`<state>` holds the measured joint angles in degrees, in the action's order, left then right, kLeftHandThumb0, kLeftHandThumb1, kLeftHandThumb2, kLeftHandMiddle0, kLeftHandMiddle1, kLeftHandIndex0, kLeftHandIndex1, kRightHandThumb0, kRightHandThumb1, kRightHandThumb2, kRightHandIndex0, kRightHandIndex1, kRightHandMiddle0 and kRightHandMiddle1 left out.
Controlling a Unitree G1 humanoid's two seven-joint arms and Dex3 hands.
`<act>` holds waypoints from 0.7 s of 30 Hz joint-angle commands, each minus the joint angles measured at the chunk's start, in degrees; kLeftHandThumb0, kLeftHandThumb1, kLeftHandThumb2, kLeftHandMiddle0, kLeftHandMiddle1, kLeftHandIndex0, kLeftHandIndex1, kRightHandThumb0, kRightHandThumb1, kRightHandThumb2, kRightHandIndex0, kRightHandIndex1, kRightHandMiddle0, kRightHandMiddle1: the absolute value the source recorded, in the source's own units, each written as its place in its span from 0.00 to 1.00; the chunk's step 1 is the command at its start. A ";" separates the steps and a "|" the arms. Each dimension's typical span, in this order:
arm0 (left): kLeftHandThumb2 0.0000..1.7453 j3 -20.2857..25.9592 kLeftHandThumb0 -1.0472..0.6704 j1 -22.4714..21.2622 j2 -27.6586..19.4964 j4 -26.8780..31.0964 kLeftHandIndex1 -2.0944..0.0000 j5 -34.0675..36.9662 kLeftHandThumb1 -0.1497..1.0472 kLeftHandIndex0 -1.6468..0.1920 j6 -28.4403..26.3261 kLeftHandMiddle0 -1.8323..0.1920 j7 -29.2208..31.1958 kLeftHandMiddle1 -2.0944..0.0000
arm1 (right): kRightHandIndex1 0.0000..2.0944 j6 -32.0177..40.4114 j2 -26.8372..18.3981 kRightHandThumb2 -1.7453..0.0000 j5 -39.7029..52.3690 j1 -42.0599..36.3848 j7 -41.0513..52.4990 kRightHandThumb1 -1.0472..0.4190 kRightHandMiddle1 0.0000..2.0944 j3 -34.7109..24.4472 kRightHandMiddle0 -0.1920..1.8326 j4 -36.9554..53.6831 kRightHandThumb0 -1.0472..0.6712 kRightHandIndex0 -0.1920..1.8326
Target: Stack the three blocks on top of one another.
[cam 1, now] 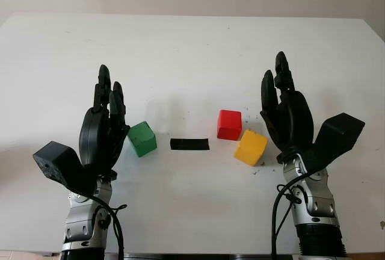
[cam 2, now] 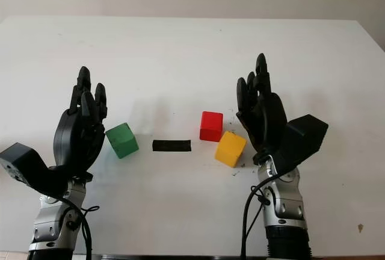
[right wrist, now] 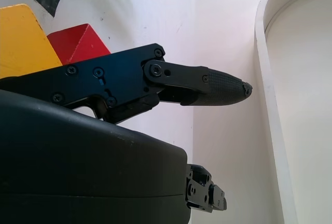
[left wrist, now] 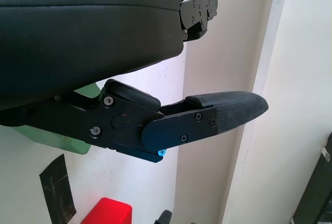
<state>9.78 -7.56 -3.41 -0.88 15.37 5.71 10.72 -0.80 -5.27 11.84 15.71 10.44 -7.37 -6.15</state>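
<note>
Both hands open, empty: left hand [cam 1: 103, 129] lower left beside green wooden cube [cam 1: 142, 138], right hand [cam 1: 286, 114] lower right beside yellow wooden cube [cam 1: 250, 147], likely poised for first pick

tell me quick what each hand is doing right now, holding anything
Left hand: open, holding nothing, beside the green block.
Right hand: open, holding nothing, beside the yellow block.
</note>
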 commanded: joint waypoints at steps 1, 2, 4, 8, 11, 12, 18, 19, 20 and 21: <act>0.37 -0.15 0.17 0.04 -0.22 1.00 1.00 -0.24 1.00 1.00 0.37 1.00 -0.12 1.00 | 0.00 0.19 -0.15 0.71 0.21 -0.31 0.11 0.00 0.01 0.01 0.00 1.32 0.23 0.00; 0.37 -0.15 0.17 -0.12 -0.23 0.87 1.00 -0.26 1.00 1.00 0.43 1.00 -0.11 1.00 | 0.00 0.30 -0.18 0.71 0.24 -0.18 0.08 0.00 0.01 -0.02 0.00 1.21 0.23 0.00; 0.37 -0.19 0.17 -0.37 -0.23 0.63 1.00 -0.44 1.00 1.00 0.50 1.00 -0.22 1.00 | 0.00 0.02 -0.23 0.71 0.20 0.06 0.10 0.00 0.01 -0.09 0.00 0.81 0.23 0.00; 0.37 -0.26 0.17 -0.77 -0.07 -0.05 1.00 -0.53 1.00 1.00 0.93 1.00 -0.12 1.00 | 0.00 -0.65 -0.75 0.71 0.24 0.43 0.83 0.00 0.02 -0.30 0.00 -0.02 0.23 0.00; 0.37 -0.36 0.17 -1.02 0.02 -0.13 1.00 -0.80 1.00 1.00 0.98 1.00 -0.38 1.00 | 0.00 -0.35 -2.44 0.71 0.44 2.29 1.93 0.00 0.02 -1.18 0.01 -0.33 0.22 0.00; 0.37 -0.36 0.17 -1.10 0.01 -0.15 1.00 -0.96 1.00 1.00 1.07 1.00 -0.49 1.00 | 0.01 -0.07 -3.44 0.72 0.70 3.52 2.40 0.00 0.03 -1.78 0.01 -0.40 0.22 0.00; 0.37 -0.23 0.16 -1.46 -0.16 -0.40 1.00 -1.19 1.00 1.00 1.27 1.00 -0.92 1.00 | 0.04 -4.27 -15.27 0.83 -3.05 16.31 9.04 0.00 0.05 -2.57 0.09 -8.29 0.21 0.07; 0.37 -0.23 0.16 -1.45 -0.17 -0.34 1.00 -1.23 1.00 1.00 1.27 1.00 -0.98 1.00 | 0.04 -5.68 -17.12 0.86 -3.47 18.41 11.04 0.00 0.05 -2.45 0.09 -10.48 0.22 0.07; 0.37 -0.25 0.17 -1.39 -0.30 -0.39 1.00 -1.34 1.00 1.00 1.46 1.00 -0.88 1.00 | 0.04 -7.19 -19.86 0.89 -5.19 21.72 12.70 0.02 0.06 -1.77 0.10 -13.37 0.23 0.08; 0.37 -0.25 0.16 -1.34 -0.45 -0.50 1.00 -1.38 1.00 1.00 1.69 1.00 -0.65 1.00 | 0.05 -9.02 -22.33 0.92 -7.21 24.67 14.16 0.06 0.07 -0.82 0.13 -15.98 0.26 0.10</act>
<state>9.71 -8.29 -3.45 -1.17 14.38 6.64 9.92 -7.86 -24.68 6.13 36.62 23.30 -9.09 -19.81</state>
